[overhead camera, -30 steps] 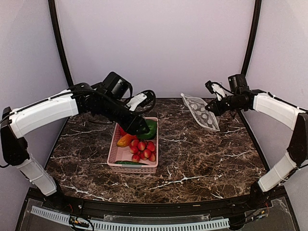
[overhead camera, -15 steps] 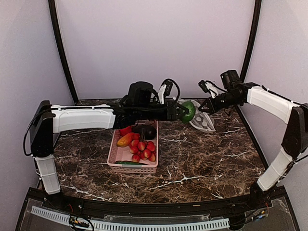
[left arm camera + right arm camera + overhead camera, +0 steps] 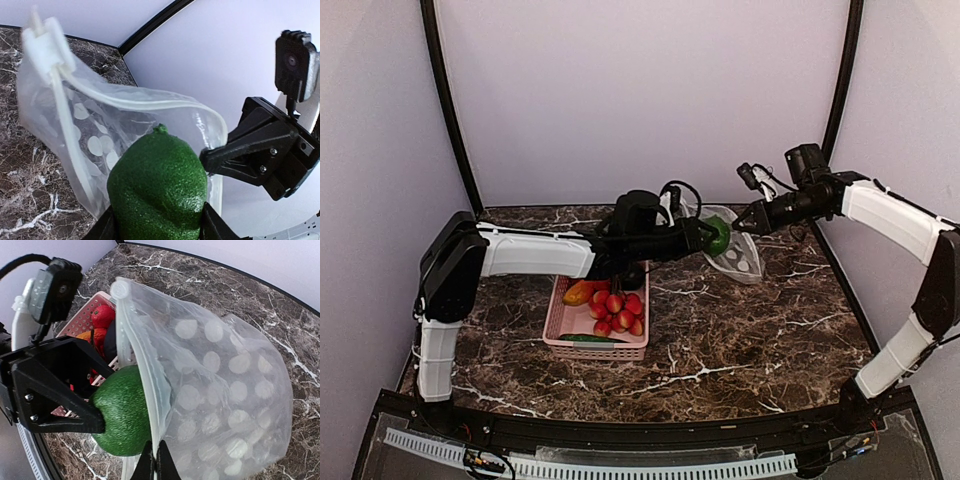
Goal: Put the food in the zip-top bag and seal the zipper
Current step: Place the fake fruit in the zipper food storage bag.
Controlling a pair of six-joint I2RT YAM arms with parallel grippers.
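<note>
My left gripper [image 3: 712,238] is shut on the green pepper [image 3: 718,237] and holds it at the open mouth of the zip-top bag [image 3: 738,250]. In the left wrist view the pepper [image 3: 157,187] fills the space between the jaws, its tip at the bag's mouth [image 3: 115,125]. My right gripper [image 3: 748,222] is shut on the bag's zipper edge [image 3: 145,370] and holds the mouth up and open; the pepper [image 3: 122,410] sits just outside it. The red round fruits [image 3: 618,310], mango [image 3: 578,292], cucumber [image 3: 588,338] and eggplant [image 3: 630,275] lie in the pink basket [image 3: 558,318].
The pink basket stands left of centre on the dark marble table [image 3: 750,330]. Black frame posts [image 3: 840,80] rise at the back corners. The bag's lower part rests on the table at the back right.
My left arm has carried the green pepper from the basket rightward to the bag's mouth. My right gripper has kept its hold on the bag and shifted it slightly.
</note>
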